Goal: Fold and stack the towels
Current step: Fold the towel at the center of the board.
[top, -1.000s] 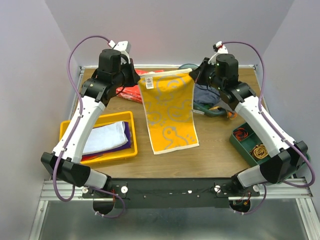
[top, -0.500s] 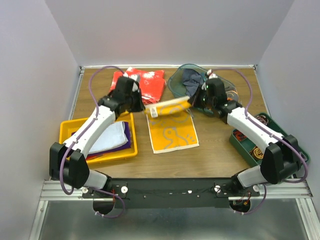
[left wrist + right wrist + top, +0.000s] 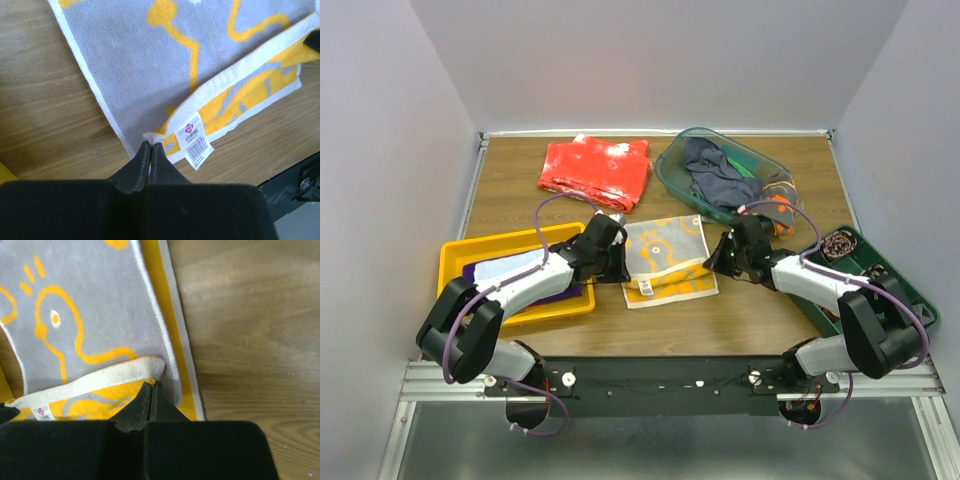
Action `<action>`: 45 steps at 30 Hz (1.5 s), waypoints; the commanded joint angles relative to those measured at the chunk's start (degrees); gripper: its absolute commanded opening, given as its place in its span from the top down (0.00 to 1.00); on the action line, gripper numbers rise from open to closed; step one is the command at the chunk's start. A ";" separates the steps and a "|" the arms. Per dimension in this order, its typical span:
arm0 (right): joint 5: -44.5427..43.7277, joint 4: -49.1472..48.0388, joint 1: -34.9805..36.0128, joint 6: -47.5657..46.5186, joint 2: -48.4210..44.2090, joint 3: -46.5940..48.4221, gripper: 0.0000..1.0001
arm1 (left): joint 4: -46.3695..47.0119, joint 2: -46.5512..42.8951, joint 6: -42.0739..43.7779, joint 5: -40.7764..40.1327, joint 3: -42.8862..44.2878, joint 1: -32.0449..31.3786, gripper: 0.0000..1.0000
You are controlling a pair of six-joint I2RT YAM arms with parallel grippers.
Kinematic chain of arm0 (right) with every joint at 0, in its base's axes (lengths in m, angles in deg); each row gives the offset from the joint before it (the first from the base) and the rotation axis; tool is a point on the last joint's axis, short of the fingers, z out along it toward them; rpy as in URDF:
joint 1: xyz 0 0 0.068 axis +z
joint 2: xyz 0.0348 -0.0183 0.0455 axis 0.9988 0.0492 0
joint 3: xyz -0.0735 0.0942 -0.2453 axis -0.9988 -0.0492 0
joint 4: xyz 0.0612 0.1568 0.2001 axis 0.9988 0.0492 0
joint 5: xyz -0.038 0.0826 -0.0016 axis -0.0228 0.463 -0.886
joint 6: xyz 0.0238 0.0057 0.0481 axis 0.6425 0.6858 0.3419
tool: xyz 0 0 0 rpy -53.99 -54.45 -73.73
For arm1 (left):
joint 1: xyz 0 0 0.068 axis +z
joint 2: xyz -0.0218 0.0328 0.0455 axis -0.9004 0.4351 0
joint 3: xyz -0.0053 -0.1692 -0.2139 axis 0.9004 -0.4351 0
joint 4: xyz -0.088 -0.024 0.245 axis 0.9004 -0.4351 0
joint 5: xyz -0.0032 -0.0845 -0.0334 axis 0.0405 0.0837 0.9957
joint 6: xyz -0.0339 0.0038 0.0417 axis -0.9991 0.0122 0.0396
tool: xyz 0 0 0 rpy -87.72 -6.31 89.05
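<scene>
On the wooden counter, the grey-and-yellow towel lies flat between the two arms. It is doubled over, grey face up, with a yellow strip of the lower layer showing along its near side. Its longer run now goes crosswise, from one arm to the other, and the upper layer's white hem lies along that same line.

The yellow tray, with a white towel lying on a purple one, sits just left of the left arm, so I judge that arm the nearer one for stacking.

The left pincer is pressed shut on the hem's left corner, low to the wood, and the towel spreads away from its tips. The right pincer is likewise closed on the hem's right corner. Each arm is at its own corner, so neither is nearer to the towel. The next step looks like letting go of both corners and then folding crosswise.

A small white label sewn at the left corner carries a red rosette mark, a line of characters too small to read, and a barcode.
</scene>
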 commanded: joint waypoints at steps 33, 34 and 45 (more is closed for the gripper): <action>-10.63 8.99 3.55 -0.76 -2.55 7.06 0.51 | -6.37 -2.23 2.76 -12.13 6.07 -6.26 0.58; -10.63 9.26 3.73 -1.64 -0.45 8.39 0.53 | -6.63 -0.73 2.58 -12.75 6.79 -6.26 0.67; -13.53 16.46 8.74 -4.28 8.98 13.24 0.60 | -6.63 5.00 4.86 -7.66 5.84 -10.21 0.91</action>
